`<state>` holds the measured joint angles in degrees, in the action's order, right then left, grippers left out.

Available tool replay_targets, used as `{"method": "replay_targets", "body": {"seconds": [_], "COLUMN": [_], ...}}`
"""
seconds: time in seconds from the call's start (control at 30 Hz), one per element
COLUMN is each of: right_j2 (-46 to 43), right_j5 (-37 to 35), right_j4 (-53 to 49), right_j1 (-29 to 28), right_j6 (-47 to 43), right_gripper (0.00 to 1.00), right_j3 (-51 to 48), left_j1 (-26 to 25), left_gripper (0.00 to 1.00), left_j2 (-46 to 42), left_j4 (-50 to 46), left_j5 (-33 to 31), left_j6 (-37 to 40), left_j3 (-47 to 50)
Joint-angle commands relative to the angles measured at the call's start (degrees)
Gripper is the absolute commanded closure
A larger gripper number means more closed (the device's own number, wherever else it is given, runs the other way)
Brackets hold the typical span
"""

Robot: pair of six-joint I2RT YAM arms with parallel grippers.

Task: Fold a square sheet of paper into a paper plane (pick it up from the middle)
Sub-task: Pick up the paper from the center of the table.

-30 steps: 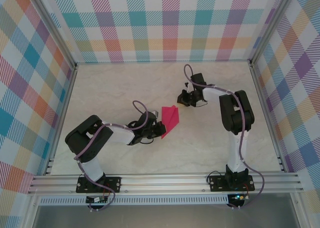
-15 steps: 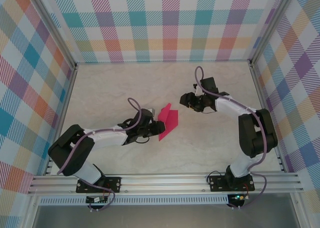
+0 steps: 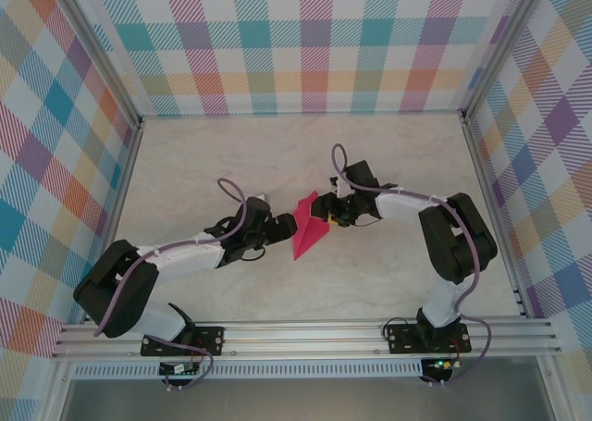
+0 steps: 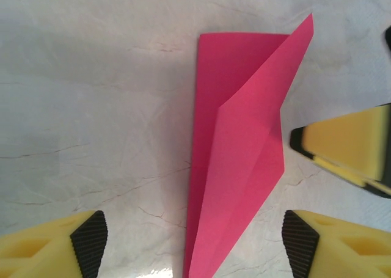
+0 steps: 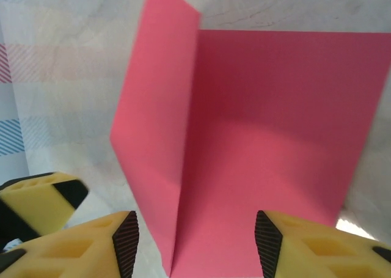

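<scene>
We see the paper plane [image 3: 308, 227] lying near the middle of the pale table [image 3: 203, 162], a narrow pointed dart with one flap raised. The left gripper [image 3: 279, 227] sits low just beside its left edge, fingers [image 4: 88, 241] spread wide with the pointed end between them, unclamped. The right gripper [image 3: 330, 216] meets the wide end from the other side, fingers [image 5: 125, 238] apart too. Both arms stretch low and inward, forearms angled toward the centre.
</scene>
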<state>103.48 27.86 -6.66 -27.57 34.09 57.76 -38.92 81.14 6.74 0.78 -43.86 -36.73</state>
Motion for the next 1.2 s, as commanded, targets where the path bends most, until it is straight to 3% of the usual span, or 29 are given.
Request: {"method": "replay_targets", "body": {"seconds": [0.0,0.17,0.3,0.6,0.77,1.0,1.17], "right_j2": [2.9,5.1,6.2,9.1,6.8,-2.1,-6.2], "right_j5": [2.8,3.9,4.2,8.2,10.6,16.8,21.6], "right_j4": [2.7,4.4,5.1,7.6,11.3,17.6,19.4], "right_j1": [-0.9,-1.2,-1.2,-1.2,-1.1,-1.0,-0.5], "right_j6": [0.2,-0.3,-0.7,-1.5,-1.4,0.4,3.3], "right_gripper": [0.47,0.53,0.60,0.74,0.92,0.94,0.94], "right_j3": [2.5,3.2,3.6,5.1,3.8,0.8,2.0], "left_j1": [1.4,3.4,4.4,8.5,11.1,13.9,14.6], "left_gripper": [0.18,0.13,0.02,0.01,0.00,0.00,0.00], "left_j2": [-2.2,-1.0,-0.2,0.2,0.3,-1.6,-5.7], "left_j4": [-1.4,1.9,4.6,8.1,11.5,19.3,22.5], "left_j5": [0.0,6.7,9.9,16.8,22.4,33.1,36.4], "left_j6": [0.4,-0.1,-0.1,-2.1,-3.3,-5.0,-6.5], "left_j3": [1.1,2.8,4.0,5.1,5.8,7.3,7.1]}}
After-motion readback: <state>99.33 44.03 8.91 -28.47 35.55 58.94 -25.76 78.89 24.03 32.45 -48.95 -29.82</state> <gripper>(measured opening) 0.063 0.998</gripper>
